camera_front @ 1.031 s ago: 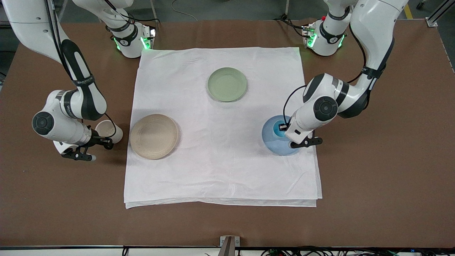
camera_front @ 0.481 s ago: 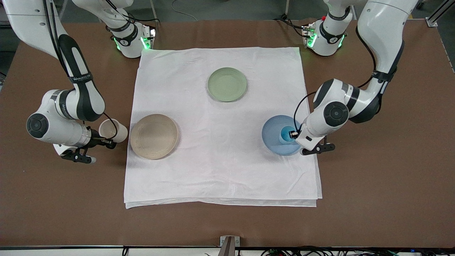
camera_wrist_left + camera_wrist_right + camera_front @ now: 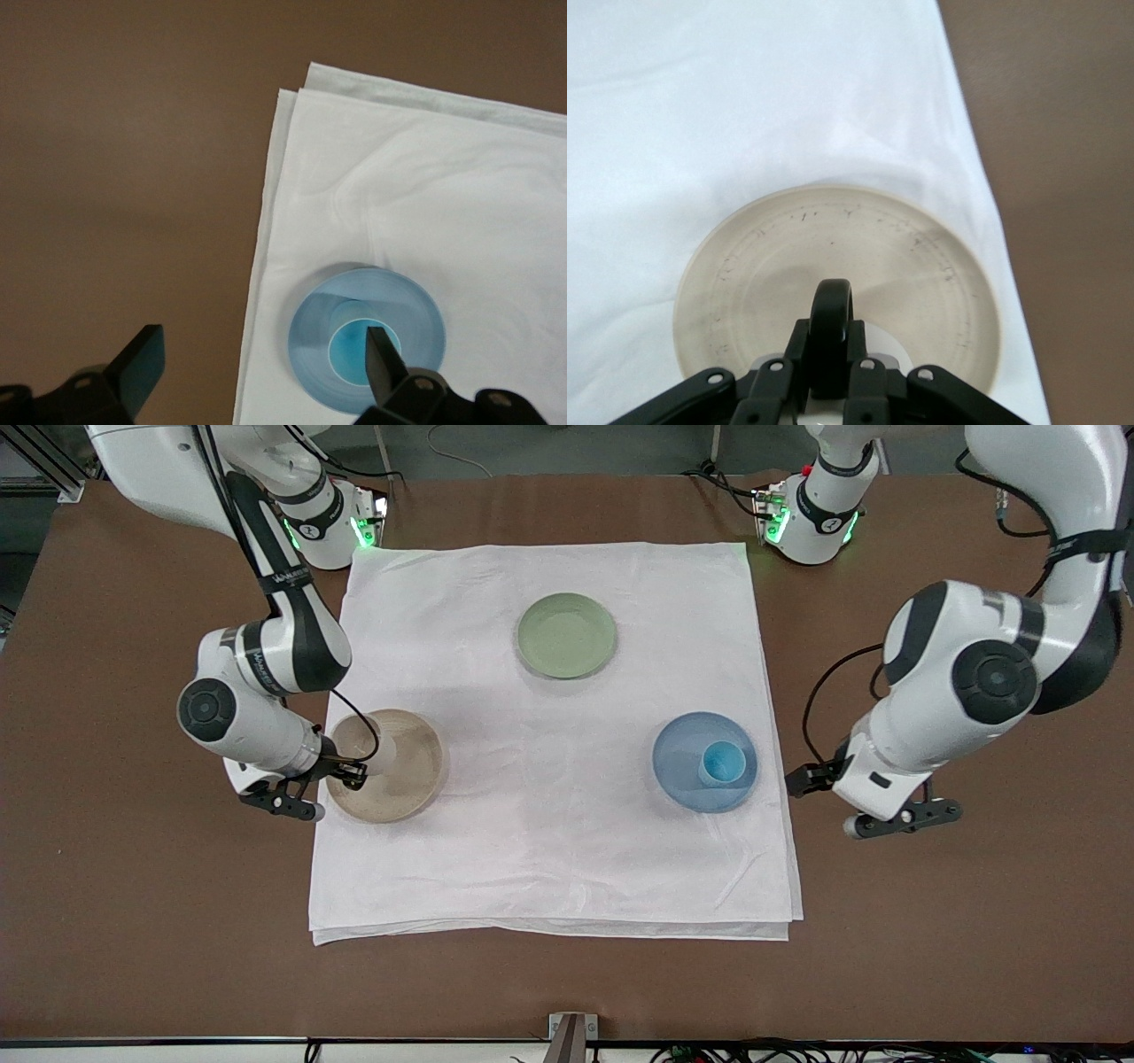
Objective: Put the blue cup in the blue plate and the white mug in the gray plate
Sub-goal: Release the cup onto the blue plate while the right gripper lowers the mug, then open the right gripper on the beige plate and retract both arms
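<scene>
A white cloth [image 3: 554, 735] was observed spread over the brown table [image 3: 930, 957]. On it, the gray plate [image 3: 403, 775] lay directly beneath the fingers of the right gripper [image 3: 347, 766], the blue plate [image 3: 682, 766] lay near the left gripper [image 3: 811, 779], and a green plate [image 3: 567, 635] lay well apart from both. The white mug [image 3: 376, 751] was held over the gray plate, its dark handle [image 3: 831, 332] clamped between the right gripper's fingers. The blue cup [image 3: 722, 763] was found standing upright in the blue plate. The left gripper's fingers [image 3: 142, 367] were seen spread wide, holding nothing, over bare table just beside the cloth's edge.
</scene>
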Robot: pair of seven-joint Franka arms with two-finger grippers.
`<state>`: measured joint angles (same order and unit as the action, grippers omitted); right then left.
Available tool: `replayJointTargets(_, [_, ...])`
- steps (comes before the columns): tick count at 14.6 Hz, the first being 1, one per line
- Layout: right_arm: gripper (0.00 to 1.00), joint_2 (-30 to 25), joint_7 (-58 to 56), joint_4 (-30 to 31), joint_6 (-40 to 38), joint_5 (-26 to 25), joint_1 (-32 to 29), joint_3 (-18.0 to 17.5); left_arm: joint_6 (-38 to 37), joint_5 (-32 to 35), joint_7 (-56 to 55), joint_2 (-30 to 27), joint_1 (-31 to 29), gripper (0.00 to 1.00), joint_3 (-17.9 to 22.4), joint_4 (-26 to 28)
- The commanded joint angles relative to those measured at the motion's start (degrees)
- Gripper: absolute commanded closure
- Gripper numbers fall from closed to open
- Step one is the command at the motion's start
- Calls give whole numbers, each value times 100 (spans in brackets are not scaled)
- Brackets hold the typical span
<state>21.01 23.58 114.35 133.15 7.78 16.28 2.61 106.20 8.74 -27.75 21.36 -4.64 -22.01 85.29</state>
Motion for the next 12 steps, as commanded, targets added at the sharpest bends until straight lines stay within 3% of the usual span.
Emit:
replayJointTargets(1, [99,-89,6,324,404,118,68,46,-241,110,408,-228,-265,0,-5,-249])
replayJointTargets(6, [95,16,-64,280,466,101,112,55,-987,-30,1245,-878,-591,0,29,-320])
replayJointTargets(7, [90,25,-73,280,466,83,103,55,-1179,-30,1263,-1062,-539,0,126,-285])
replayJointTargets(8, [75,34,-73,272,466,74,103,55,-1477,-30,1298,-1238,-477,0,231,-285])
replayJointTargets(9, [25,34,-65,254,466,74,112,55,-1723,-74,1377,-1370,-372,0,363,-250])
replayJointTargets(10, [0,34,-73,237,466,74,121,55,-1891,-170,1578,-1641,-197,0,608,-32])
replayJointTargets(12, [0,25,-73,105,379,74,121,55,-1902,-547,1807,-1942,163,0,1196,207])
